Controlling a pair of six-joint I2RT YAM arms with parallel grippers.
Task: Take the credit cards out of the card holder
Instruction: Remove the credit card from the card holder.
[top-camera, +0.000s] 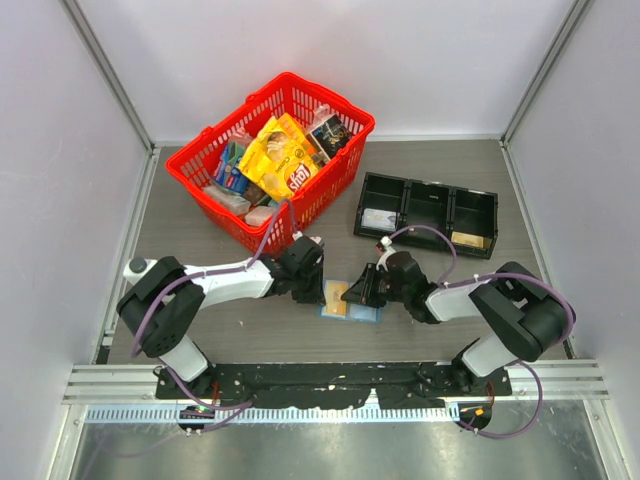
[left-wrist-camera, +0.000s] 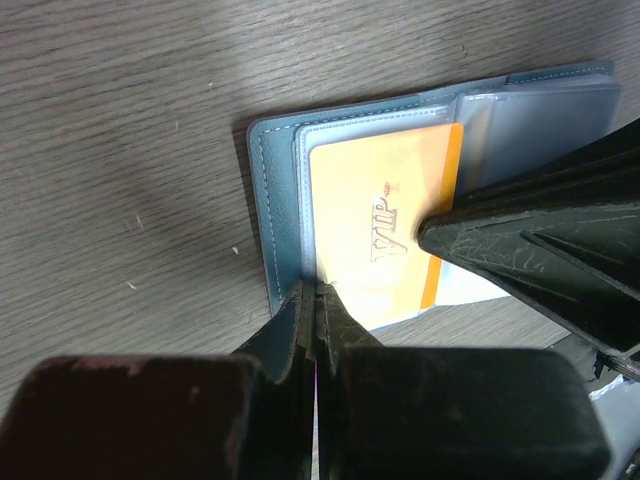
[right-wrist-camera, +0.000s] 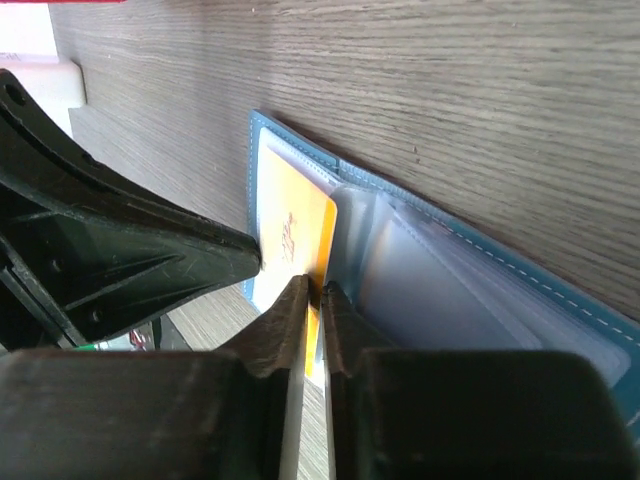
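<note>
Left fingers (left-wrist-camera: 288, 335) pressed together, tips down on the holder (left-wrist-camera: 275, 210) edge | right fingers (right-wrist-camera: 285, 320) nipping the card (left-wrist-camera: 385, 225) by its edge | card mostly inside its pocket, holder open flat on the surface (left-wrist-camera: 120, 150) | step: I think I'm pulling the card out | next: I slide it out gently and keep the holder pinned.

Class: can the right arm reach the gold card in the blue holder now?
Probably yes: the right gripper pinches an edge of the gold card; the left gripper rests on the card holder.
</note>
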